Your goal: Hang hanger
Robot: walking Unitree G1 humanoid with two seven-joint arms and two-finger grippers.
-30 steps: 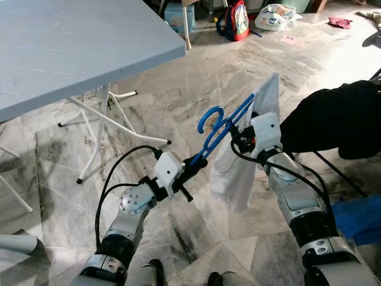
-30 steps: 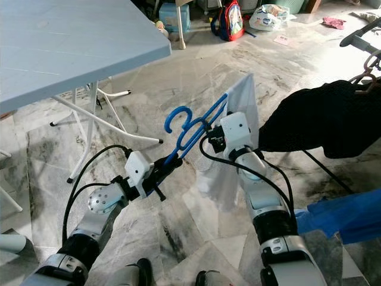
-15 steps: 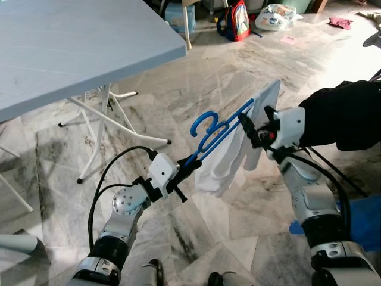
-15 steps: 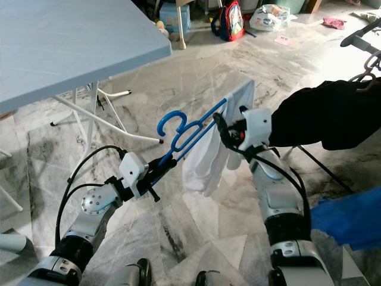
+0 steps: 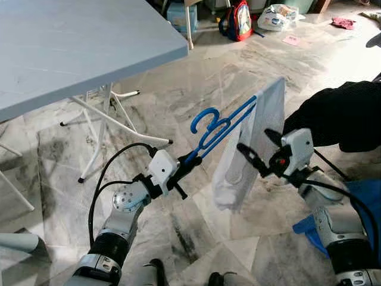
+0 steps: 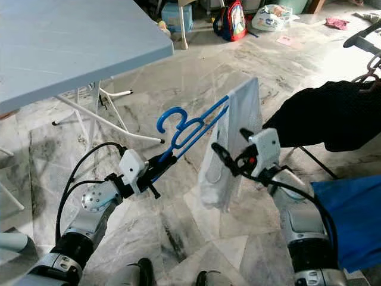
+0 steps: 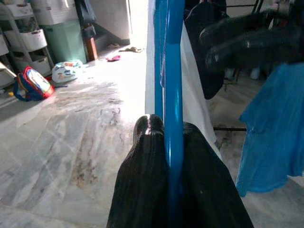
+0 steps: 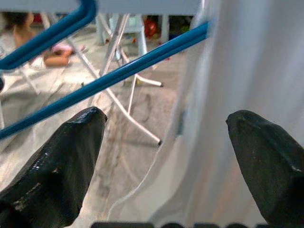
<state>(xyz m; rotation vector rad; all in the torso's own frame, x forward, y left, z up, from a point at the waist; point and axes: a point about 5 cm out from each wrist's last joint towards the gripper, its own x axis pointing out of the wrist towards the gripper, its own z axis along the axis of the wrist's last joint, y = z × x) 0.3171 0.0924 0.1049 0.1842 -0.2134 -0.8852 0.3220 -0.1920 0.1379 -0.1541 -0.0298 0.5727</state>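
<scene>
Standing over marble floor (image 5: 196, 77) | one table (image 5: 71, 47) at left | one white cloth (image 5: 250, 149) draped on one blue hanger (image 5: 217, 128) | left gripper (image 5: 181, 170) pinching hanger's end | right gripper (image 5: 259, 152) spread, beside cloth

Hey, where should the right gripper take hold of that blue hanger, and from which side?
Probably the bare sloping bar of the blue hanger, between its hook and the white cloth. The left gripper already clamps the lower end. The right gripper, open, would come from the robot's right, fingers straddling the bar.
</scene>
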